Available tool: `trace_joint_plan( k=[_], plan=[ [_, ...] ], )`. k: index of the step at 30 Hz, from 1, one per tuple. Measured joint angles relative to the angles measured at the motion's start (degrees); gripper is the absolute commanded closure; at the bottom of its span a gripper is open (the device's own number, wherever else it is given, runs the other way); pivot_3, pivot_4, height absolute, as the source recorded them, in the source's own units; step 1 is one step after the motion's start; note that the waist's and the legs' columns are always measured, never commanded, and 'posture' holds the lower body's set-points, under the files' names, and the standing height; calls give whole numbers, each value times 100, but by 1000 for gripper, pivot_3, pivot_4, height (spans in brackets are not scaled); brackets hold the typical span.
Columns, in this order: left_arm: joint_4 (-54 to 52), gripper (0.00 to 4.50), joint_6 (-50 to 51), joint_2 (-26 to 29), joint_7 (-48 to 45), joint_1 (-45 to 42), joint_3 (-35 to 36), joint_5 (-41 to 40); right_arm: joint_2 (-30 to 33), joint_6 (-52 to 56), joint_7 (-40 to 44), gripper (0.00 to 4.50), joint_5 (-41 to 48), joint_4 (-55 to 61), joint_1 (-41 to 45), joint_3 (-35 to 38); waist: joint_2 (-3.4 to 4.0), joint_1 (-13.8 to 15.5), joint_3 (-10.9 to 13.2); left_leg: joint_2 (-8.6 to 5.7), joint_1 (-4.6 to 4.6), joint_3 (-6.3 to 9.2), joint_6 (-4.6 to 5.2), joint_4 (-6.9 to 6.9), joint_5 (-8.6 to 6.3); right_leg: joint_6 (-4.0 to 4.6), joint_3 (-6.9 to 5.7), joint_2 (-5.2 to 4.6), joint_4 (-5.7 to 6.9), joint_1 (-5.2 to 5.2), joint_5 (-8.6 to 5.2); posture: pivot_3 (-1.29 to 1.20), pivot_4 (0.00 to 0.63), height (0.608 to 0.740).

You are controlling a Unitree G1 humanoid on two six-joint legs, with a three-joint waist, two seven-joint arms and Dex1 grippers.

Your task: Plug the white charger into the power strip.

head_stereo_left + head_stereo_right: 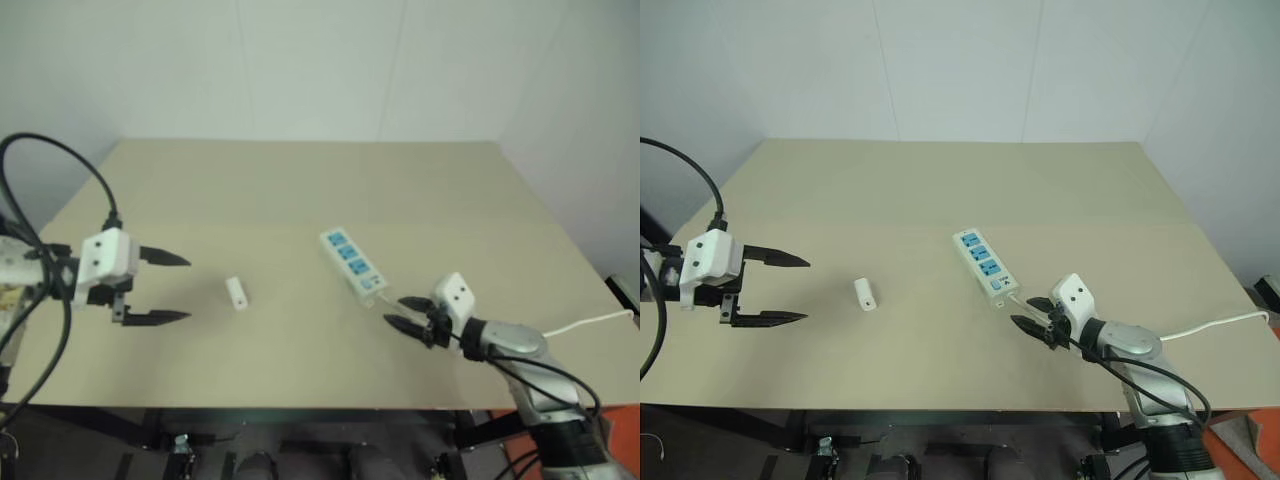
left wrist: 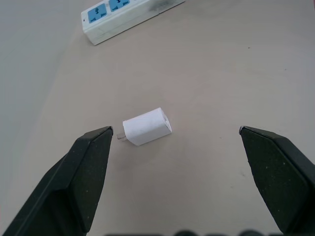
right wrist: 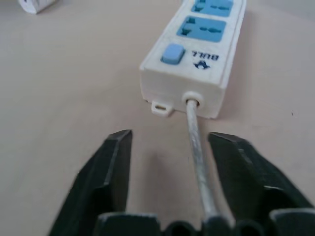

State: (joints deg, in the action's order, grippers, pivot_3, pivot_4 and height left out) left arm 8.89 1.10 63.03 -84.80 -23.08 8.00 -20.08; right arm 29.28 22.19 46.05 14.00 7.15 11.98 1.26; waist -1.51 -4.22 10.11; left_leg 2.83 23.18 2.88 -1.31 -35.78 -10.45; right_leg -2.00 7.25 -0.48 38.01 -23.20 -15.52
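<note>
The white charger point(image 1: 236, 293) lies on its side on the beige table, left of centre; it also appears in the left wrist view point(image 2: 146, 127). My left gripper point(image 1: 187, 289) hovers just to its left, open wide and pointing at it, the charger in line with the gap point(image 2: 175, 130). The power strip point(image 1: 352, 262) lies slantwise at the table's middle, blue sockets facing up. Just to the right of its cord end is my right gripper point(image 1: 394, 310), open, with the thin cord point(image 3: 197, 152) running between its parted fingers and nothing gripped.
The table point(image 1: 300, 180) stretches back to a white wall. The strip's white cord point(image 1: 590, 322) trails off to the right edge. A thick black cable point(image 1: 60, 160) loops above my left arm. Bare tabletop lies between charger and strip.
</note>
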Motion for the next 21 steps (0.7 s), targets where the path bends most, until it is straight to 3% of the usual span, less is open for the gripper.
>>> trace_joint_plan(
  k=[2,11,21],
  plan=[
    [49,0,-6,-12,-12,-6,-32,30,-128,102,-217,47,35,189,-7,3,0,2,0,0,5,1,0,0,0,1,-1,0,-1,-2,1,0,150,740],
    [16,0,-121,-112,-5,-3,-56,94,-936,190,-1699,47,-276,156,279,-18,-1,19,-1,0,1,2,0,-1,0,1,-4,-3,0,0,0,0,150,740],
    [8,0,-121,-118,42,56,-55,99,-1293,330,-1862,47,-39,65,309,-52,-1,20,-1,0,8,3,0,0,0,2,-6,-4,-4,-1,0,0,150,740]
  ],
)
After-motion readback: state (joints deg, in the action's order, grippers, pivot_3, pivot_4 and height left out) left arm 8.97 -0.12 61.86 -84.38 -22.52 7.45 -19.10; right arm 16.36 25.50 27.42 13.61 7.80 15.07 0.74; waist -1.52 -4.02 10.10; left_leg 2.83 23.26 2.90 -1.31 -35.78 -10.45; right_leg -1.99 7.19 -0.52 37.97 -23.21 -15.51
